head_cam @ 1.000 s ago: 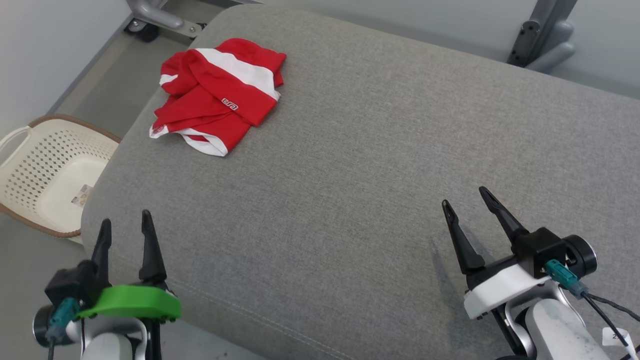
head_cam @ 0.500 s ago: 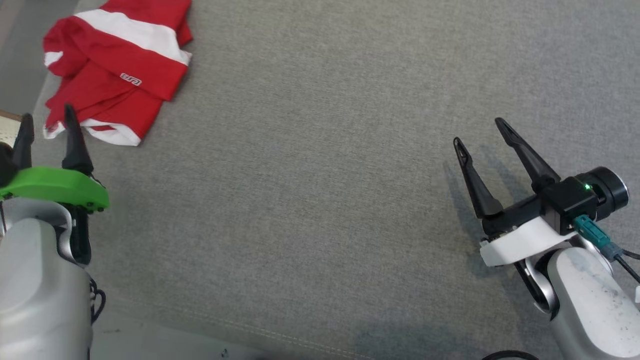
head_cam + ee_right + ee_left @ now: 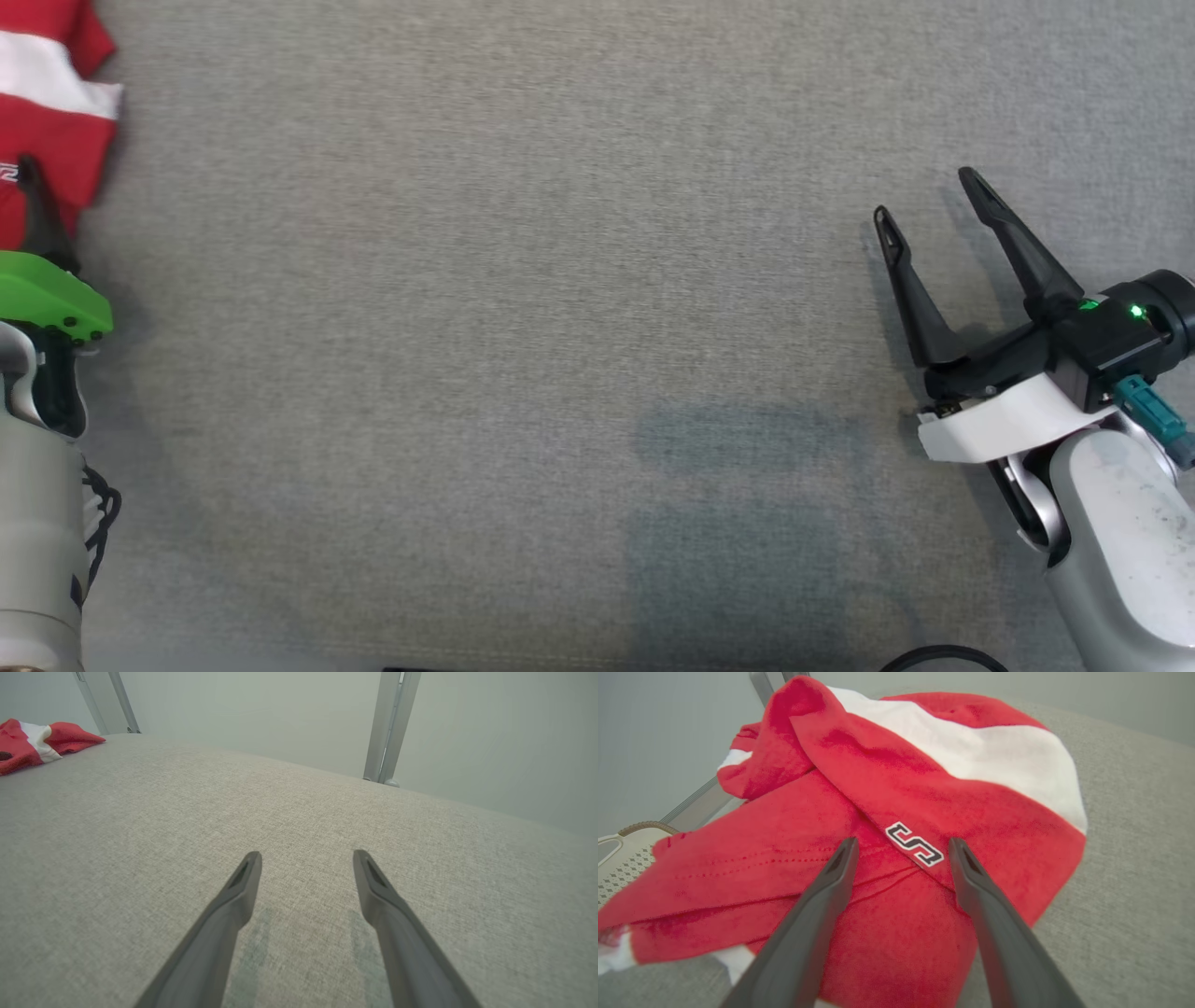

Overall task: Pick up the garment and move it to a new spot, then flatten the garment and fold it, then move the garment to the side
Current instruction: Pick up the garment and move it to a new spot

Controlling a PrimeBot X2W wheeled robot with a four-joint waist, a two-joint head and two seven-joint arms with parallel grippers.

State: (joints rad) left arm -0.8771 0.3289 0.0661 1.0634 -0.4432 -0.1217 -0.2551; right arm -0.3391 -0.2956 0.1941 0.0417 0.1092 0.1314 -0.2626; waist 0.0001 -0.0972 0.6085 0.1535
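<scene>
The garment (image 3: 896, 793) is a crumpled red shirt with a white band and a small logo patch, lying on the grey cushion (image 3: 523, 327). In the head view it shows at the upper left edge as the garment (image 3: 47, 103). My left gripper (image 3: 901, 844) is open, its two dark fingers spread just over the red cloth near the logo, nothing between them. One left finger (image 3: 37, 219) shows above the green wrist cover. My right gripper (image 3: 924, 201) stands open over bare cushion at the right, far from the garment (image 3: 28, 742).
A cream perforated basket (image 3: 621, 858) sits beyond the cushion's edge on the garment's left side in the left wrist view. Grey metal posts (image 3: 390, 728) rise behind the cushion's far edge against a pale wall. Wide bare cushion lies between the two grippers.
The head camera has dipped and shifted, so the garment slid to the picture's left edge. My left gripper has come up to the garment. Both grippers stay open.
</scene>
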